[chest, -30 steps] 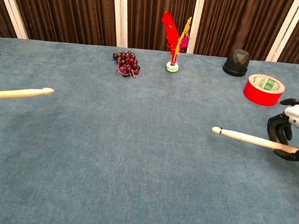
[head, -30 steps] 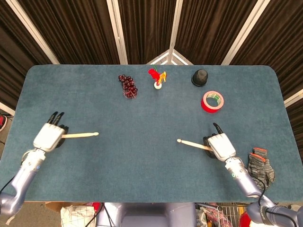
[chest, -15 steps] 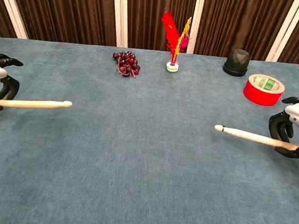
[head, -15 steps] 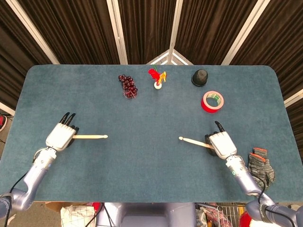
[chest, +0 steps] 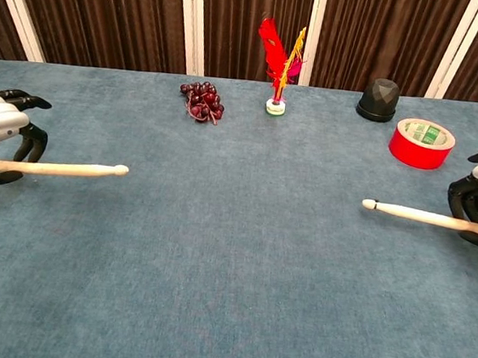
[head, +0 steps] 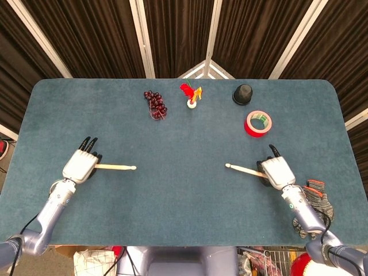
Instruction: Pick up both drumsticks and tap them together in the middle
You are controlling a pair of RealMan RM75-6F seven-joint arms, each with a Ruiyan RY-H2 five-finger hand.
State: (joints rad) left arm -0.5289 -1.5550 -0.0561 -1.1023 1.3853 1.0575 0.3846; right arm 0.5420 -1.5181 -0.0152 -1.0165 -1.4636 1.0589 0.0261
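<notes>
Two pale wooden drumsticks, level above the worktop: the left drumstick (head: 115,167) near the left edge, the right drumstick (head: 244,169) toward the right edge, tips facing inward, well apart.

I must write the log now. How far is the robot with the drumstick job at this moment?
Picking up looks done: the left hand grips the left drumstick and the right hand grips the right drumstick. In hand: both tips point toward the middle. Left to do: lay both drumsticks down on the table and let go.
</notes>
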